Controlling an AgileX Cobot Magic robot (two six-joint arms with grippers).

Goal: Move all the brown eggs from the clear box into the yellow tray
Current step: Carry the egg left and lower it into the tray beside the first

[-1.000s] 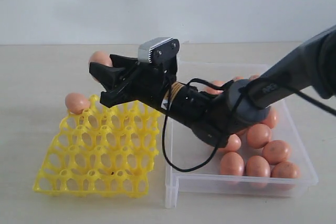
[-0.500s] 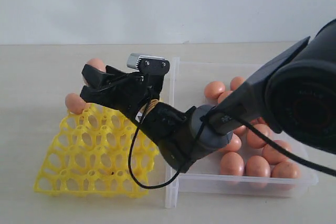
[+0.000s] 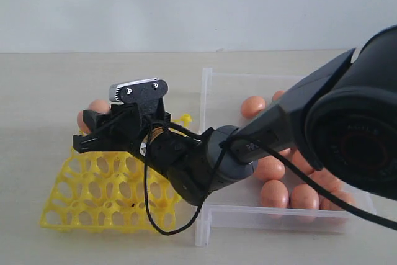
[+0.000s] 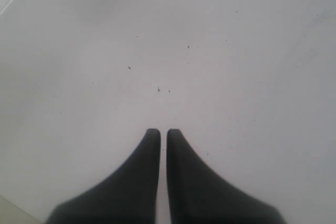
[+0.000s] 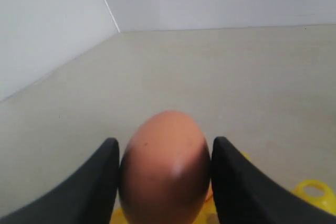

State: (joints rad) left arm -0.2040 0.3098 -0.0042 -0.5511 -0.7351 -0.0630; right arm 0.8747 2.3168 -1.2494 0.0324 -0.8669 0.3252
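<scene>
The tray (image 3: 80, 203) lies lower left, the box (image 3: 208, 85) just beside it at right, with eggs (image 3: 273, 192) in its right half. The right gripper (image 3: 84, 131) holds one egg (image 5: 164, 166) over the tray's far edge.

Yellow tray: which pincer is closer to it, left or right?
Right. The right pincer hangs just over the yellow tray, gripping a brown egg. The left pincer sits shut above a pale surface, with no tray in its view.
</scene>
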